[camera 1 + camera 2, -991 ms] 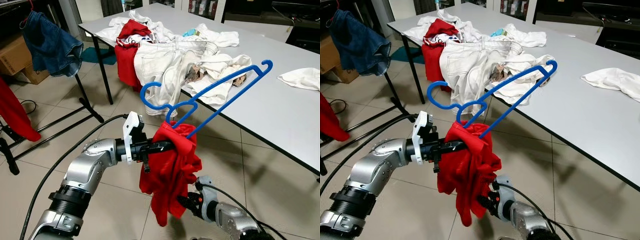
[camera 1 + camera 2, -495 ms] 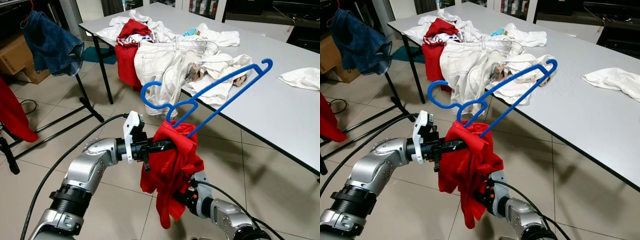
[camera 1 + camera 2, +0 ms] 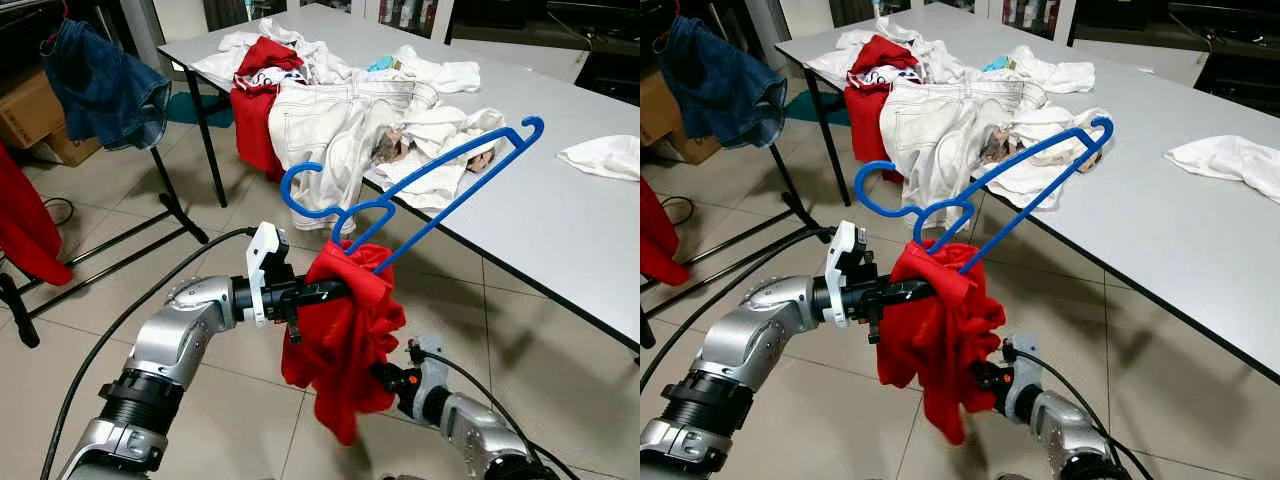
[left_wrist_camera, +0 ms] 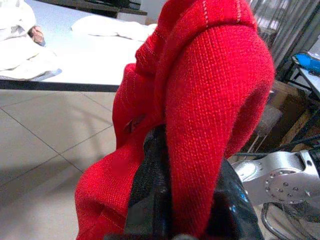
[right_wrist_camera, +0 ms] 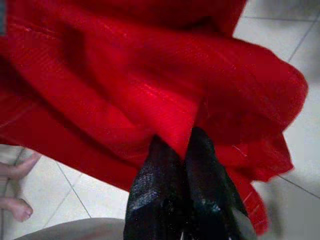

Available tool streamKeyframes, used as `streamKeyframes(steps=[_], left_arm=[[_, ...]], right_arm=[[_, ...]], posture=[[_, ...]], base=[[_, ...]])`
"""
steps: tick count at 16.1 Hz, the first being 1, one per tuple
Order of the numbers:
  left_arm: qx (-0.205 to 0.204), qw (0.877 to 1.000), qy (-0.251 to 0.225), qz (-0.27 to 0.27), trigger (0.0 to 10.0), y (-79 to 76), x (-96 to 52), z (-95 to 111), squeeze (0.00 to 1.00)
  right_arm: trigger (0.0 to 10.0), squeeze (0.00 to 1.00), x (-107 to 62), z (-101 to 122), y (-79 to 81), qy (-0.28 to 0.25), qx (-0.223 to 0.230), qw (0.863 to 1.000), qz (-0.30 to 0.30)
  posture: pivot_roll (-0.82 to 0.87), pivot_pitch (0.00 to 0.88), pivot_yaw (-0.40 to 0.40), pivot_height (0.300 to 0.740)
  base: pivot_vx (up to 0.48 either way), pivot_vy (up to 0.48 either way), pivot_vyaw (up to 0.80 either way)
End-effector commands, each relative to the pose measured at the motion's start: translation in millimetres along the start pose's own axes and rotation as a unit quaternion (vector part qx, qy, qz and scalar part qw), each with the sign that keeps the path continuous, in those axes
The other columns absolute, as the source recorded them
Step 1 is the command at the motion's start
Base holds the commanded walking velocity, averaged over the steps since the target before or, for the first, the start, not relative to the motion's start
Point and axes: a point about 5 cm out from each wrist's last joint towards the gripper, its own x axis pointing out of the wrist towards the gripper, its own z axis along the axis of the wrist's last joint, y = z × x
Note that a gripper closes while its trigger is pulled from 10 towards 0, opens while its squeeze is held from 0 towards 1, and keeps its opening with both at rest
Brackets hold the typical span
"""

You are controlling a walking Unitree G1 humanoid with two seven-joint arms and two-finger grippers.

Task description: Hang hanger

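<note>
1. Two grippers work on one red garment (image 3: 345, 335) in the left eye view. The left gripper (image 3: 340, 290) reaches out level in front of the grey table (image 3: 560, 225), its fingers buried in the cloth, so their hold cannot be read from here. A blue hanger (image 3: 400, 205) rises out of the garment's top, one arm slanting up over the table edge, its hook curling away from the table. The right gripper (image 3: 385, 378) comes in from the right of the garment, well beneath the table edge.

2. Right eye view: the same layout. A heap of white and red clothes (image 3: 960, 110) lies on the table behind the hanger. Dark denim (image 3: 715, 85) hangs on a rack far off to the left of the table.

3. Left wrist view: the fingers (image 4: 150, 200) are closed on a thick fold of the red knit, which drapes over them.

4. Right wrist view: the two fingers (image 5: 200, 180) are pressed together on the garment's lower edge.

5. Judged step: the garment is only on one shoulder of the hanger, not yet fully dressed on it. Next, the right gripper likely needs to spread the cloth so the hanger's other shoulder can slide in, then carry it to the rack.
</note>
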Motion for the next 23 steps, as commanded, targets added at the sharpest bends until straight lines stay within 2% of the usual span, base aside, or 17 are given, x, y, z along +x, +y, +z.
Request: streamKeyframes(steps=[1,5,10,12,15,16,18,21,23], left_arm=[[0.018,1.0,-0.007,0.003,10.0,1.4,-0.3,7,0.0],[0.018,1.0,-0.007,0.0,10.0,1.3,1.0,7,0.0],[0.022,1.0,-0.008,0.004,10.0,2.0,0.6,8,0.0],[0.023,1.0,-0.009,0.01,10.0,2.5,-1.0,7,0.0],[0.029,0.999,-0.014,0.023,10.0,5.0,-0.7,7,0.0],[0.031,0.999,-0.015,0.026,10.0,5.7,-0.5,8,0.0],[0.035,0.999,-0.018,0.034,10.0,7.5,-0.4,9,0.0],[0.037,0.998,-0.02,0.037,10.0,7.7,-1.1,9,0.0],[0.037,0.998,-0.022,0.036,10.0,7.0,-0.7,10,0.0]], right_arm=[[0.0,0.0,-1.1,1,1.1,-0.021,0.011,1.0,0.008],[0.0,0.0,-0.9,1,3.7,-0.029,0.016,0.999,0.015],[0.0,0.0,-18.4,27,-26.1,-0.096,0.019,0.992,-0.078],[0.0,0.0,-34.0,49,-44.3,-0.155,0.015,0.977,-0.142],[0.0,0.0,-49.5,72,-56.4,-0.22,0.008,0.954,-0.202],[0.0,0.0,-51.3,75,-56.5,-0.231,0.005,0.951,-0.206],[0.0,0.0,-60.4,91,-54.8,-0.282,-0.008,0.934,-0.22],[0.0,0.0,-83.3,119,-46.5,-0.372,-0.029,0.899,-0.231],[0.0,0.0,-95.1,133,-38.3,-0.42,-0.036,0.88,-0.218]], posture=[[-0.11,0.0,0.049,0.74],[-0.12,0.0,0.056,0.74],[-0.11,0.0,0.055,0.74],[-0.11,0.0,0.051,0.74],[-0.12,0.0,0.051,0.74],[-0.12,0.0,0.052,0.74],[-0.12,0.0,0.051,0.74],[-0.12,0.0,0.052,0.74],[-0.12,0.0,0.052,0.74]], base=[[0.0,0.0,0.0],[0.0,0.0,0.0],[0.0,0.0,0.0],[0.0,0.0,0.0],[0.0,0.0,0.0],[0.0,0.0,0.0],[0.0,0.0,0.0],[0.0,0.0,0.0],[0.0,0.0,0.0]])
